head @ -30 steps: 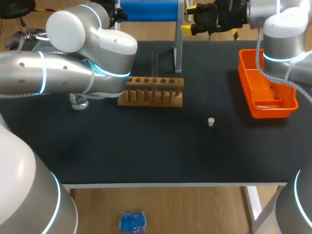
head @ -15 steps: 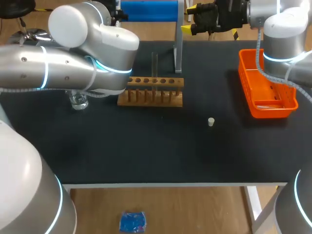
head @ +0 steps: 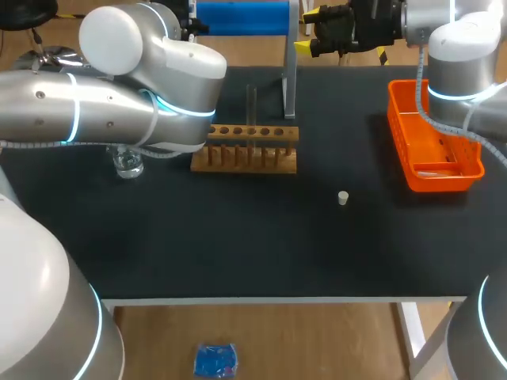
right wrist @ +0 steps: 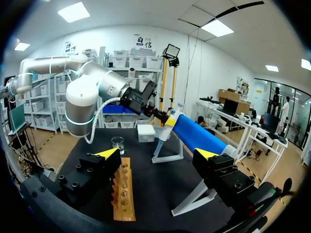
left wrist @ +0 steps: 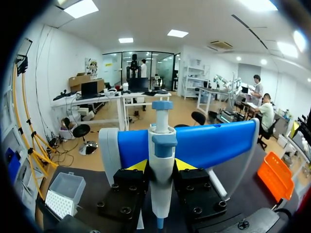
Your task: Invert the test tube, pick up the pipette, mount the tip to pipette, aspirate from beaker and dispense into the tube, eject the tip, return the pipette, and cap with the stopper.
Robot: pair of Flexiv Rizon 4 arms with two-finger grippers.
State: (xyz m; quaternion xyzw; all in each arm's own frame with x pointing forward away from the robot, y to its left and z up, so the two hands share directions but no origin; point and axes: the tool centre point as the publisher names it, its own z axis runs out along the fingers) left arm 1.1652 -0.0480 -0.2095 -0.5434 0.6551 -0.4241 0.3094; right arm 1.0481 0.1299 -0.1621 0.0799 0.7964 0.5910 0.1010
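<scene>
**Inspector:** Overhead first: what stands where, and why?

**Assessor:** The left arm (head: 119, 119) reaches across to the blue pipette stand (head: 242, 16) at the table's back. Its claw is hidden behind the arm in this view. The wooden rack (head: 245, 148) sits mid-table with the test tube (head: 251, 103) upright in it. The beaker (head: 127, 165) is near the rack's left end, partly under the arm. The stopper (head: 343, 198) lies alone, well apart from the rack, and I judge it is kept for the last step. The orange tray (head: 432, 170) is at the right edge. The right gripper (head: 348, 32) hangs high at the back, out of the way.

**Inspector:** Left wrist?

**Assessor:** The left gripper (left wrist: 160, 165) grips the pipette (left wrist: 161, 141), with both yellow-tipped fingers against its pale body just under the blue collar. The pipette stands upright against the stand's blue bar, blue plunger up and nozzle down, with no tip mounted. A grip on the body leaves the nozzle free for the stand. My judgement is that the pipette's return is the step in hand.

**Inspector:** Right wrist?

**Assessor:** The right gripper is spread wide and holds nothing. It looks down along the rack, with the beaker and tip box beyond. The left gripper shows at the stand's upper end, on the pipette.
</scene>
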